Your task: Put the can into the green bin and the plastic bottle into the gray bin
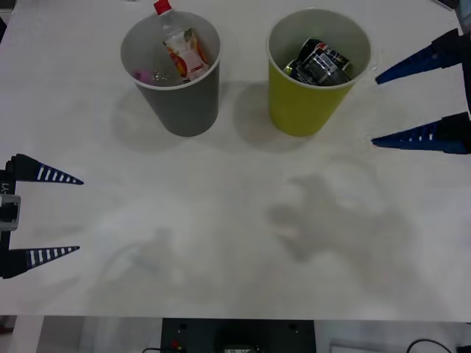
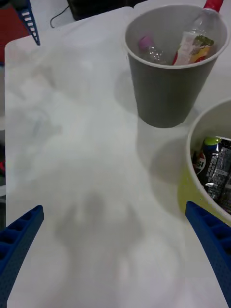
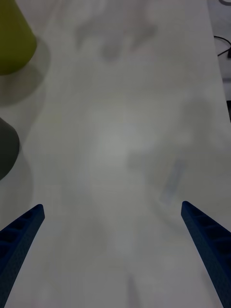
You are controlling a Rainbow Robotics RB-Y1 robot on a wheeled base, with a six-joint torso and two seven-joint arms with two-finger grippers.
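Note:
The gray bin (image 1: pixel 181 88) stands at the back left of the table and holds the plastic bottle (image 1: pixel 184 50), whose red cap pokes above the rim. Right of it, the green bin (image 1: pixel 309 95) holds a dark crushed can (image 1: pixel 321 62). In the right wrist view the gray bin (image 2: pixel 168 82), the plastic bottle (image 2: pixel 195 45), the green bin (image 2: pixel 195 159) and the can (image 2: pixel 214 166) show again. My right gripper (image 1: pixel 375 109) hangs open just right of the green bin. At the table's left edge my left gripper (image 1: pixel 79 215) is open and holds nothing.
A small clear bottle with a pink cap (image 1: pixel 151 75) also lies inside the gray bin. The white table (image 1: pixel 235 243) spreads bare in front of the bins. Its front edge runs along the bottom of the front view, with dark equipment (image 1: pixel 235 337) below it.

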